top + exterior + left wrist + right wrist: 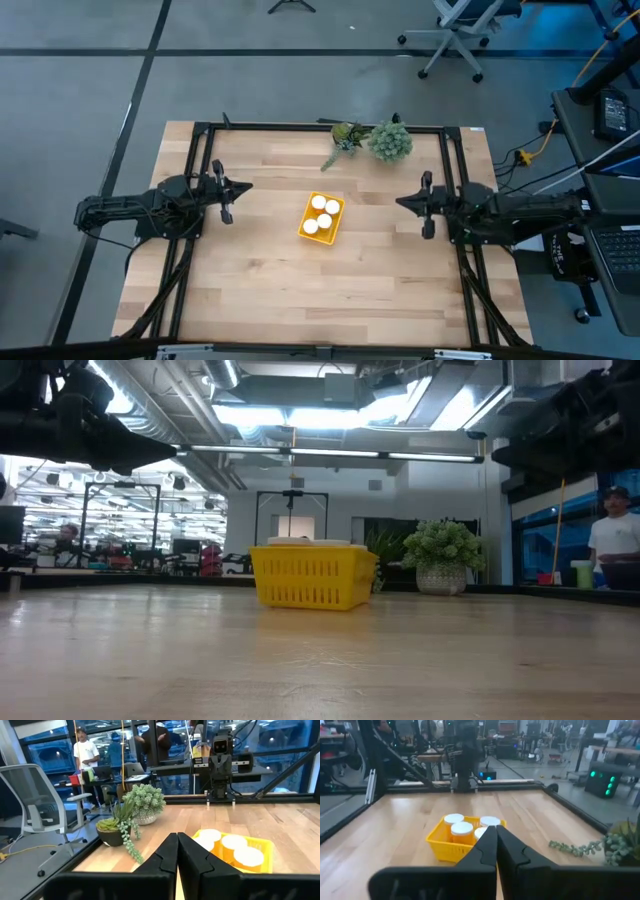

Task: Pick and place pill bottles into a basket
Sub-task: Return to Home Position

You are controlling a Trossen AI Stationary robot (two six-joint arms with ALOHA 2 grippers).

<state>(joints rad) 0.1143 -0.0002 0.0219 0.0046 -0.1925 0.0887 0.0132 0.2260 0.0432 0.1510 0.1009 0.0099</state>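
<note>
The yellow basket stands on its base at the middle of the wooden table and also shows in the low view. Several orange pill bottles with white caps stand upright inside it; the caps show in the left wrist view and the right wrist view. My left gripper hovers shut at the table's left side, pointing level toward the basket and well short of it. My right gripper hovers shut at the right side, also pointing level at the basket with a gap between. In both wrist views the fingers are pressed together with nothing between them.
Two potted green plants stand at the table's far edge, one with a sprig trailing onto the wood. A black frame rail runs around the table. Bare wood lies all round the basket. A person stands in the room beyond.
</note>
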